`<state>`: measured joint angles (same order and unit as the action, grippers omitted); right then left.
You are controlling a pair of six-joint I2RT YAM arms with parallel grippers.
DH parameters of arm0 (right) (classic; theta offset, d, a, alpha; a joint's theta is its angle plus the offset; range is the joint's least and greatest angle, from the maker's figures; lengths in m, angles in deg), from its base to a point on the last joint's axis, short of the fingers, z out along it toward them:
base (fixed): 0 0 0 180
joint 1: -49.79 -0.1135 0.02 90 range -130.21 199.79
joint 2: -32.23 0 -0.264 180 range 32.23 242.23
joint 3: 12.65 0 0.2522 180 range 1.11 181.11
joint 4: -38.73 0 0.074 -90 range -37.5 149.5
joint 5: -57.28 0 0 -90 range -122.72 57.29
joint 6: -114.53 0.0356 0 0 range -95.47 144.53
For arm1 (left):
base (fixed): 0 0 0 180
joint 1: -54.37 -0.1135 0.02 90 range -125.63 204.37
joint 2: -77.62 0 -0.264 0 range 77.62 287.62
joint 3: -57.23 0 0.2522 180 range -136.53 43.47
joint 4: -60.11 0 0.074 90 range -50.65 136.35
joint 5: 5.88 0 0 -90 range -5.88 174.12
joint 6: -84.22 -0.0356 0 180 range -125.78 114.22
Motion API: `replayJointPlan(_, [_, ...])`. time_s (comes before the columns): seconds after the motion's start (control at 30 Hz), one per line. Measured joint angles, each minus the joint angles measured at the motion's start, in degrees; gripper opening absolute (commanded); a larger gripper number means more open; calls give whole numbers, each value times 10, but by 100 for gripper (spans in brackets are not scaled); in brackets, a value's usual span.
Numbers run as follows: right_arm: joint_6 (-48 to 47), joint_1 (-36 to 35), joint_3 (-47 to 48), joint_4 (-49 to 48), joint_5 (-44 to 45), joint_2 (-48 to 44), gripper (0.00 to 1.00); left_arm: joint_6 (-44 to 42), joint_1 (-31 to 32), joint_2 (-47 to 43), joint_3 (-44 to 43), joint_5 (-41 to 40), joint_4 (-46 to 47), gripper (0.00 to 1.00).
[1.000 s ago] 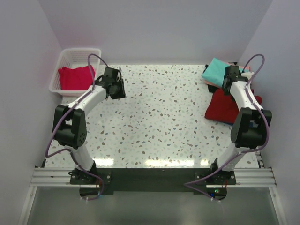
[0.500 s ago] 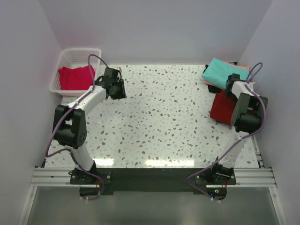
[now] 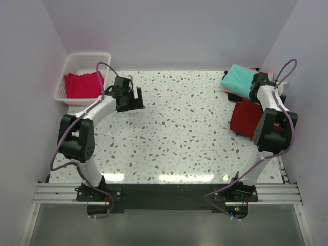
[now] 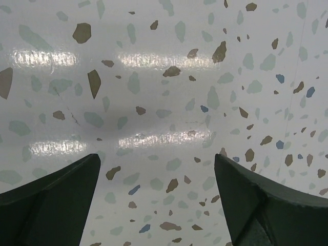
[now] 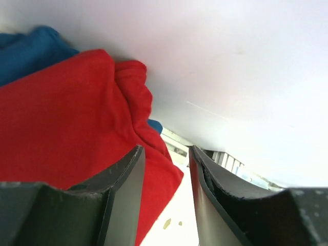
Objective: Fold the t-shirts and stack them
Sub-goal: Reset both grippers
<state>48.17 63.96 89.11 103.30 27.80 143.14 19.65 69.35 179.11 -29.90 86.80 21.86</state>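
Note:
A dark red t-shirt (image 3: 245,117) lies folded at the table's right edge, and in the right wrist view it (image 5: 61,128) fills the left side. A blue shirt (image 5: 25,51) shows beyond it. A teal t-shirt (image 3: 238,78) lies folded at the back right on a salmon pink one (image 3: 226,89). My right gripper (image 3: 254,91) (image 5: 165,148) hangs over the dark red shirt's far edge, open, with nothing between its fingers. A pinkish-red t-shirt (image 3: 82,84) fills the white basket (image 3: 69,64). My left gripper (image 3: 134,98) (image 4: 156,156) stands wide open over bare tabletop.
The basket sits at the back left corner. White walls close in the table on the left, back and right; the right wall (image 5: 230,61) is close to my right gripper. The speckled tabletop (image 3: 179,128) stretches between the two arms.
My right gripper has opened and shifted slightly right. My left gripper has spread wide open and shifted slightly right.

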Motion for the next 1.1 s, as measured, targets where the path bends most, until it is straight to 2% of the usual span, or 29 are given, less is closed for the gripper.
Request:
replayJointPlan(0.13, [-2,-42,0,-1,0,-35,44,0,0,0,0,0,4,100])
replayJointPlan(0.3, [-3,-156,0,-8,-32,-55,44,-1,0,-8,1,-2,6,100])
replayJointPlan(0.63, [4,-348,-75,-78,-209,-144,54,-34,39,-39,2,-90,5,100])
replayJointPlan(0.83, [-8,-401,-102,-127,-301,-147,55,-43,63,-40,2,-115,5,100])
replayJointPlan(1.1, [-36,-423,-121,-193,-425,-165,56,-56,74,-40,2,-125,9,100])
